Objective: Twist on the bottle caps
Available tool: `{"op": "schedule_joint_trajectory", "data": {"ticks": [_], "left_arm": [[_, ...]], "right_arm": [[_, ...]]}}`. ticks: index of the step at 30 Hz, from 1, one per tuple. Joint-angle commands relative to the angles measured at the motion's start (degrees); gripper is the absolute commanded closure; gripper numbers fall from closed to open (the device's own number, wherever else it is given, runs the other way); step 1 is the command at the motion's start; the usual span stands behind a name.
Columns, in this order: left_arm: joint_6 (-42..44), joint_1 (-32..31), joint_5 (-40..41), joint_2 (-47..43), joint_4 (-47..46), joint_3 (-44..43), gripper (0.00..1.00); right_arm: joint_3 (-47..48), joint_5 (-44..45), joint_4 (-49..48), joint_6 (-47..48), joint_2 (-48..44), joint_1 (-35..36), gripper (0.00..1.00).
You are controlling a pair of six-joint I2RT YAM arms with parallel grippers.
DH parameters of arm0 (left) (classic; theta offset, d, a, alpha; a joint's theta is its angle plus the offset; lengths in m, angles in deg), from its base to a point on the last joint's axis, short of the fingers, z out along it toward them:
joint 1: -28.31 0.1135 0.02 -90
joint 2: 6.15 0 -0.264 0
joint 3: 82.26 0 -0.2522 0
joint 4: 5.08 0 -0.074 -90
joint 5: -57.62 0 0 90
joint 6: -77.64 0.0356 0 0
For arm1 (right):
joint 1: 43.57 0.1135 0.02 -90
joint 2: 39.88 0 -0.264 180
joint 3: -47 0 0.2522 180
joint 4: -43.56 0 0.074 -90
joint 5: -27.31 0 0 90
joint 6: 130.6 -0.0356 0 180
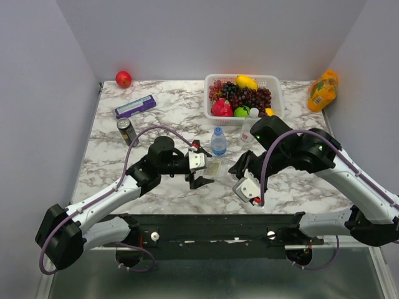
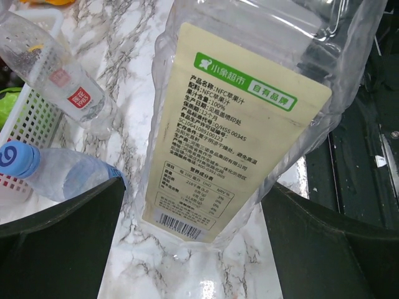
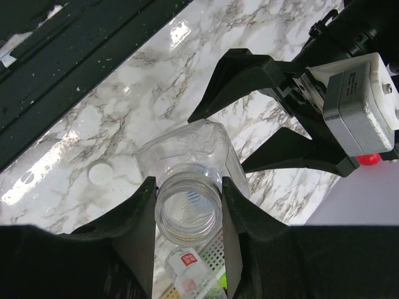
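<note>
- Right gripper (image 3: pixel 188 185): closed on the threaded neck of the labelled bottle (image 2: pixel 230 137), one finger on each side just below the rim. The mouth is open, with no cap on it.
- Bottle axis, left wrist view: runs from bottom centre to upper right. The base end sits low between the left fingers and the neck end points away toward the right arm. I cannot tell whether the base rests on the table (image 1: pixel 156 118).
- Left gripper (image 1: pixel 206 166): jaws spread fully and holding nothing. The fingers stand either side of the bottle's lower body with a gap on both sides, so I see no contact.
- Top view: the bottle is at centre frame, directly between the two grippers.
- White cap (image 3: pixel 100 172): lies flat on the marble at middle left of the right wrist view, near the bottle mouth. It is on the opposite side of the bottle from the left gripper, which fills the upper right of that view. I cannot find it in the top view, probably because the right arm covers it.
- Key relation: the cap is loose on the table beside the held neck. The right jaws are occupied, so the free left arm is probably the one to fetch it, and it would have to go around the bottle to get there.
- Blue bottle (image 2: pixel 56 174) and plain bottle (image 2: pixel 62 75) are at left frame beside the basket (image 2: pixel 31 124). The blue one is capped.
</note>
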Motion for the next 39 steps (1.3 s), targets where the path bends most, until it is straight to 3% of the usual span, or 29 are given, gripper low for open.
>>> {"op": "schedule_joint_trajectory", "data": {"ticks": [1,7,11,14,15,18,20,21,22,25,30,31,33,35,37,39], "left_arm": [[0.46,-0.19,-6.21,1.26,-2.77,0.12,0.01],[8.46,-0.27,-12.62,6.54,2.68,-4.63,0.03],[9.43,-0.01,-16.40,9.45,4.79,-6.65,0.17],[9.87,0.60,-19.31,12.08,7.69,-8.84,0.40],[10.05,0.95,-19.75,12.70,9.44,-9.89,0.57],[9.44,1.66,-20.63,14.02,9.90,-10.17,0.73],[7.25,1.75,-20.46,13.59,8.23,-9.29,0.98],[6.19,1.83,-19.94,13.32,6.40,-8.33,1.00],[5.48,2.09,-19.67,12.80,5.68,-7.80,1.00],[4.25,3.06,-17.40,11.74,6.29,-6.48,1.00],[-4.79,5.70,-8.96,5.07,1.12,1.84,1.00],[-7.85,5.96,-7.03,1.40,0.84,3.18,1.00],[-10.07,6.40,-1.40,-2.57,0.75,6.95,1.00],[-13.31,6.40,4.29,-8.46,0.67,9.25,1.00],[-15.26,6.32,9.05,-13.54,1.37,11.71,1.00],[-17.90,6.32,15.45,-15.68,3.81,12.16,1.00]], "right_arm": [[0.15,-3.24,-1.74,2.95,-0.87,0.44,0.99],[-1.43,-3.77,-2.80,8.58,-1.30,0.44,1.00],[-2.66,-2.72,-3.86,9.46,-1.22,0.52,1.00],[-4.24,-1.66,-5.61,8.77,-1.66,0.44,1.00],[-4.59,-1.40,-6.23,8.50,-1.74,0.52,0.99],[-5.82,-0.87,-8.34,6.92,-2.10,0.44,1.00],[-7.13,-0.26,-9.48,6.13,-2.18,0.52,1.00],[-7.67,0.10,-9.83,5.77,-2.53,0.52,0.99],[-8.37,0.53,-11.49,5.42,-2.88,0.44,0.92],[-10.05,2.73,-16.14,-0.45,-4.11,0.44,0.60],[-7.06,8.70,-18.18,-20.04,-4.64,-0.44,0.45],[-7.75,9.93,-20.80,-23.81,-4.99,-0.70,0.38],[-8.81,12.49,-23.36,-33.84,-6.31,-2.28,0.36],[-10.91,15.10,-26.34,-43.38,-7.28,-3.69,0.27],[-12.67,15.23,-28.46,-47.83,-7.11,-5.62,0.25],[-15.48,9.96,-27.77,-48.64,-6.23,-8.07,0.25]]}}
